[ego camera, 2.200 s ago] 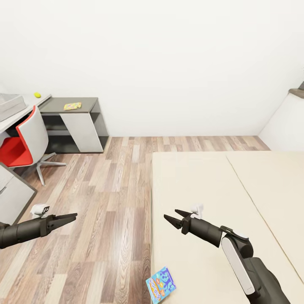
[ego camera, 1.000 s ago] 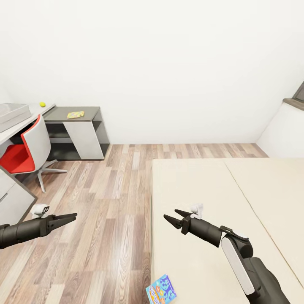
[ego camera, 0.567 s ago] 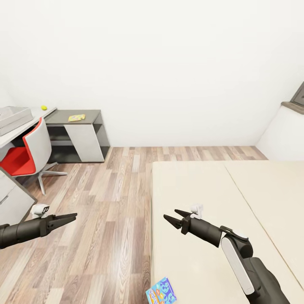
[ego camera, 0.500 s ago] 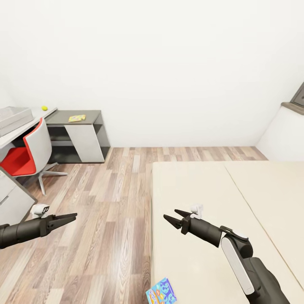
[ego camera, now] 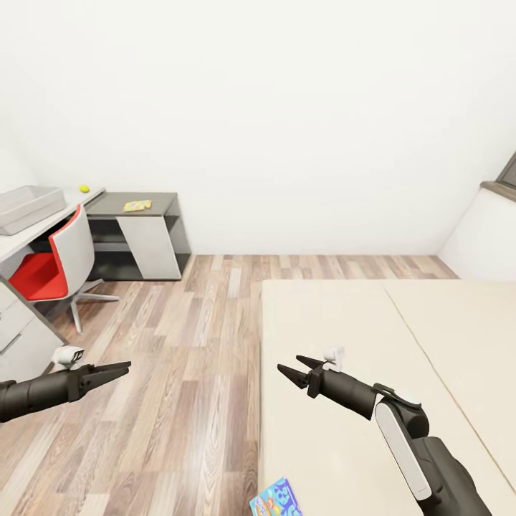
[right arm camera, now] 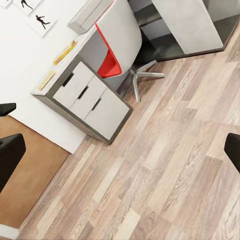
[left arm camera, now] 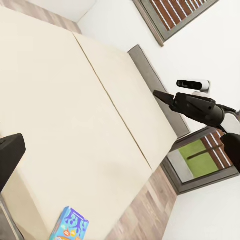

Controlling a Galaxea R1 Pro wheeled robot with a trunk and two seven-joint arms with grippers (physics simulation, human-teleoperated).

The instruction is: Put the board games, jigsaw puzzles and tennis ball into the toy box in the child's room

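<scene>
Board game (ego camera: 276, 499) on bed (ego camera: 337, 315); right gripper (ego camera: 295, 368) above (fingers parted).

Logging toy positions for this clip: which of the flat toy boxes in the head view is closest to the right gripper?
The blue board game at the bed edge, just below the right gripper. The yellow box lies far off on the low grey table.

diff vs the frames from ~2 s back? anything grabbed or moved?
Only the view shifted: the desk, the red chair and the low grey table slid right and down in the head view, and the board game on the bed dropped toward the bottom edge. That is camera motion, not the things. Nothing was grabbed or released. The left gripper and right gripper hold the same pose, empty.
</scene>
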